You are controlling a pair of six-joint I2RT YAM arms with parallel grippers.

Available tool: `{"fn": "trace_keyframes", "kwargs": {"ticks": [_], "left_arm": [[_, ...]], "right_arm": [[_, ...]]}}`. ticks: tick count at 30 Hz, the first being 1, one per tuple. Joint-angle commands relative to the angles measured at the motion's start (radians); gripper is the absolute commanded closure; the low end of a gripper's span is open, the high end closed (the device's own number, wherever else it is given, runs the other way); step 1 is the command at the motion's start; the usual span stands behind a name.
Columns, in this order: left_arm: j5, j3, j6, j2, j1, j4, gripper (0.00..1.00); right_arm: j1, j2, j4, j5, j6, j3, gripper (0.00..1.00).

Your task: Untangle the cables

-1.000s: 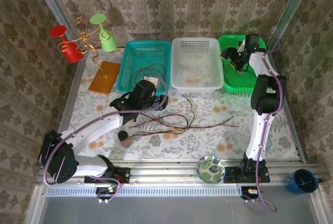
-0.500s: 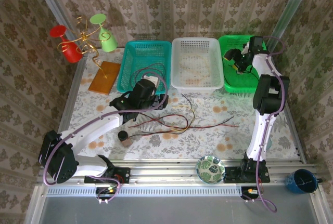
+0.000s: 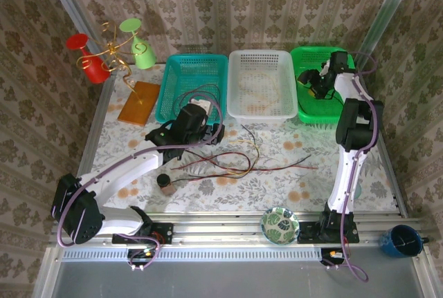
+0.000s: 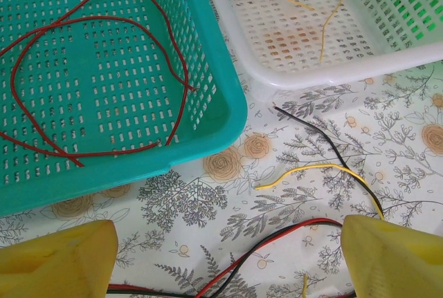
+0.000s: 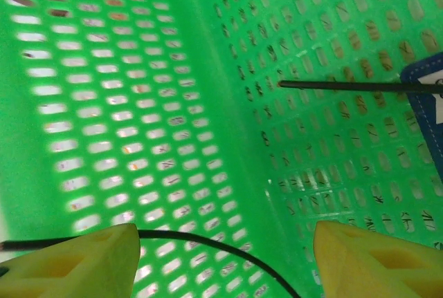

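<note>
Left pincer (image 4: 228, 260): fingers apart, empty, above cables (image 4: 297, 171) on counter (image 4: 187, 201). Right pincer (image 5: 225, 260): fingers apart, inside far-right green basket (image 5: 118, 104) with black cable (image 5: 346, 86).

In the upper right of the frame, the right arm (image 3: 353, 125) has shifted over the green basket (image 3: 315, 115) during the past second. Its wrist, a second ago up near the basket's far rim, has slipped slightly lower in the frame and a touch toward the right edge. The right tool (image 3: 309, 80), first angled down toward the basket's lower-left corner, shifted slightly right and lower in the frame half a second ago. It has since moved slightly lower and now sits a little nearer the basket's middle. The arm's forearm link has also leaned a shade closer to the right edge.
</note>
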Motion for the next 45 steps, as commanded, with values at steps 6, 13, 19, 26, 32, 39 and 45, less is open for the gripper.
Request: {"fn": "trace_keyframes", "kwargs": {"ticks": [6,13,19,26,32,39,45], "left_arm": [[0.008,0.026,-0.005,0.005,0.001,-0.008,0.15],[0.008,0.023,-0.011,0.005,0.002,-0.006,0.15],[0.008,0.022,-0.012,0.001,-0.001,-0.009,0.15],[-0.004,0.005,-0.019,-0.026,-0.009,-0.011,0.15],[-0.018,0.0,-0.016,-0.057,-0.011,-0.027,0.15],[-0.024,-0.016,-0.017,-0.076,-0.012,-0.026,0.15],[-0.021,-0.007,-0.018,-0.064,-0.017,-0.022,0.15]], "right_arm": [[0.0,0.069,-0.077,-0.005,-0.006,0.101,0.32],[0.001,0.107,-0.12,0.037,0.01,0.177,0.31],[0.002,0.166,-0.185,0.052,0.011,0.266,0.31],[0.0,0.165,-0.22,0.055,-0.006,0.289,0.31],[-0.019,0.088,-0.197,0.027,-0.018,0.226,0.3],[-0.03,0.024,-0.178,-0.049,-0.041,0.137,0.3],[-0.027,0.043,-0.169,-0.079,-0.032,0.144,0.3]]}}
